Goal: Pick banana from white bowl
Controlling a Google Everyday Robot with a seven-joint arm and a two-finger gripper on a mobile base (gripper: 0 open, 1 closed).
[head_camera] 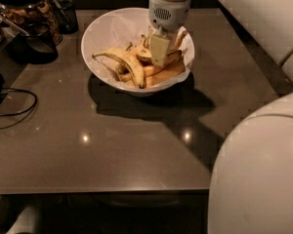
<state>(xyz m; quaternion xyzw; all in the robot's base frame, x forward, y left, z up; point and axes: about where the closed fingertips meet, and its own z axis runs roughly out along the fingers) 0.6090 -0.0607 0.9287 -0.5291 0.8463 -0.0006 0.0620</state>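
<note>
Starting at the left: a jar of snacks (25, 8) and some dark kitchen gear sit at the table's (136, 150) far-left corner, with a black cable (13, 112) looping in front of them. All of that is well apart from the white bowl (103, 27), so no worries on that side. The bowl sits toward the back of the table, and across its left half lies the long arched banana (128, 65), which isn't the target. The banana (143, 55) we want looks like the stubby, blotchy one in the middle of the pile, just left of the gripper (159, 57) and partly hidden by it. The gripper is down inside the bowl, right on the fruit, and honestly I can't tell whether it's gripping anything or how wide it's set. So my read is we're at the grasp step. The next move needs a firm hold on the stubby one only, then a straight lift, because the orange carrots (167, 72) are packed underneath and could drag along. Above the rim there's plenty of room. Over on the right, the robot's white body (259, 174) looms at the table's near corner.
</note>
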